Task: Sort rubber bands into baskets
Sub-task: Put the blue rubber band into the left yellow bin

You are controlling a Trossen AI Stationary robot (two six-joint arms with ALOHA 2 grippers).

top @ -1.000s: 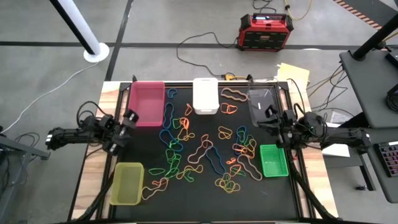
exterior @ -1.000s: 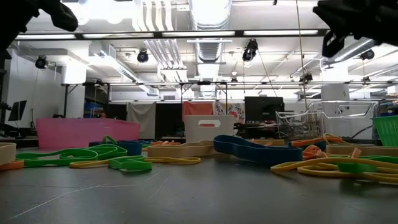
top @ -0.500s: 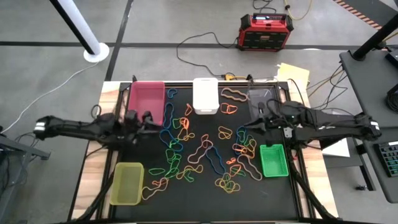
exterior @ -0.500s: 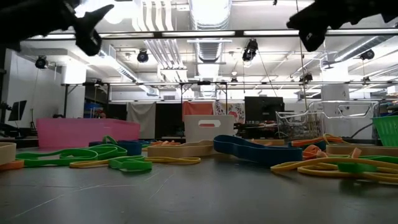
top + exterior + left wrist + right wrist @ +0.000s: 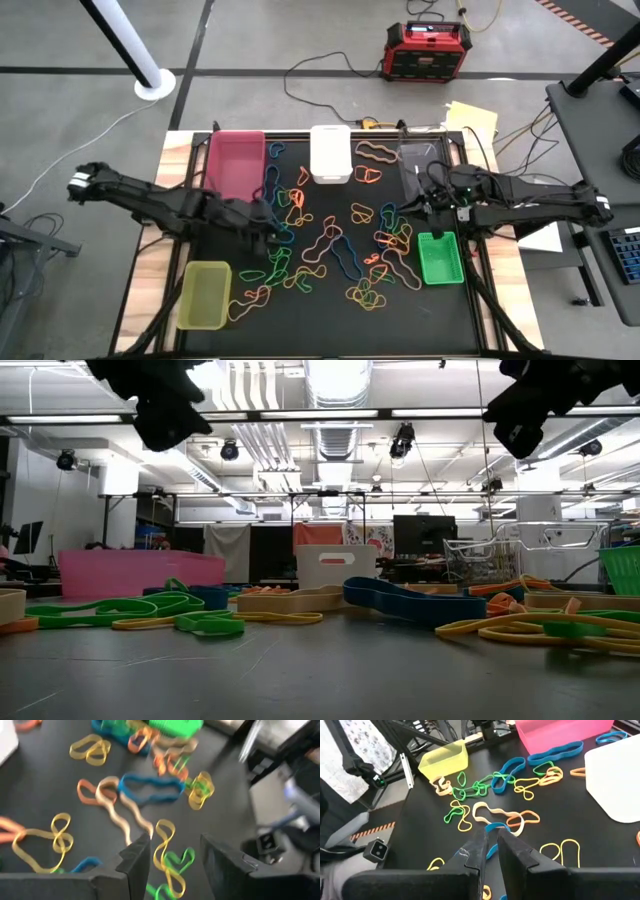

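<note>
Your left gripper [image 5: 268, 238] is hanging over the left half of the black mat [image 5: 330, 310], its fingers [image 5: 135, 860] standing well apart with nothing between them. Below it, in the left wrist view, a yellow band [image 5: 167, 851] and a green band [image 5: 176, 870] are lying on the mat, with a tan band [image 5: 122, 810] and a blue band [image 5: 150, 789] a little farther out.

Your right gripper [image 5: 428, 208] is reaching in from the right side, hovering near the near end of the clear basket [image 5: 420, 163] and just beyond the bright green basket [image 5: 439, 257]. Its fingers [image 5: 476, 851] are drawn close, leaving only a narrow slit, and no band is showing in them.

The rubber bands [image 5: 330, 240] are lying scattered across the middle of the mat in orange, red, blue, green, yellow and tan, many overlapping. The pink basket [image 5: 236, 165] is sitting at the far left corner, the white basket [image 5: 330, 153] at the far middle, and the yellow-green basket [image 5: 204, 294] at the near left.

From table height, both grippers are showing as dark shapes high above the mat, well clear of the bands. A red-and-black power box [image 5: 424, 50] is standing on the floor beyond the table.
</note>
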